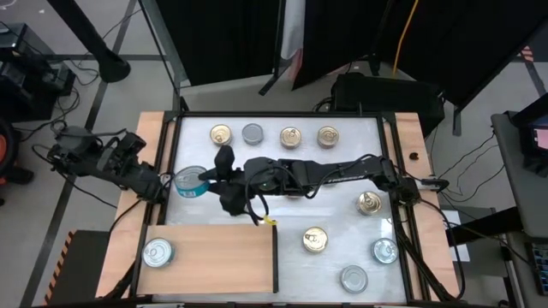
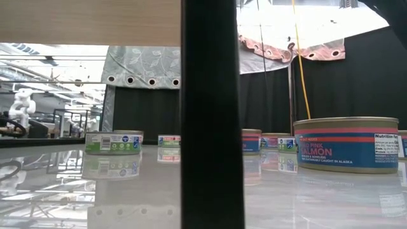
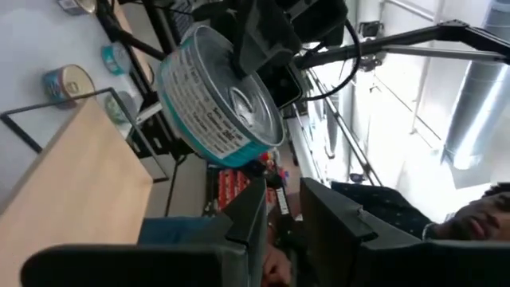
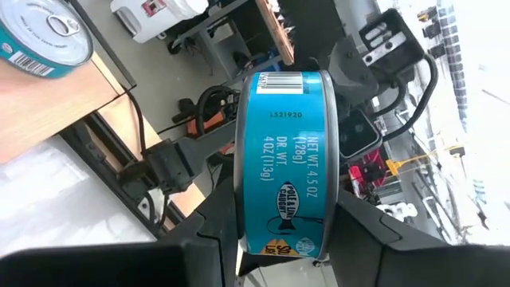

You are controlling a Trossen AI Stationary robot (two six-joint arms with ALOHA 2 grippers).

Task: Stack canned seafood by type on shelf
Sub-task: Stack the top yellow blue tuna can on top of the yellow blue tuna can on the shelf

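Observation:
My right gripper [image 1: 208,177] reaches across to the table's left side and is shut on a teal-labelled tin [image 1: 190,181] with a silver lid. This tin fills the right wrist view [image 4: 287,171] and shows in the left wrist view [image 3: 219,92]. My left gripper [image 1: 164,186] hovers just left of the tin, touching nothing, its fingers [image 3: 247,215] a narrow gap apart. The light-brown shelf [image 1: 214,257] lies at the near left. One silver-lidded tin [image 1: 158,252] rests flat on its left end. My right gripper pinches the tin between its two fingers, one on each flat face. One finger [image 3: 255,48] lies across the silver lid [image 3: 247,108]; the other [image 4: 215,223] is on the opposite face. The fingers come level from the table's right. The tin is lifted clear, held roughly level, lid up, its label wall [image 4: 291,119] toward the wrist camera.
A row of tins stands along the far edge [image 1: 221,134] [image 1: 328,135]. More tins lie near right [image 1: 370,203] [image 1: 314,239] [image 1: 354,278]. In the low view a dark post [image 2: 213,114] blocks the middle and a salmon tin [image 2: 346,143] stands close.

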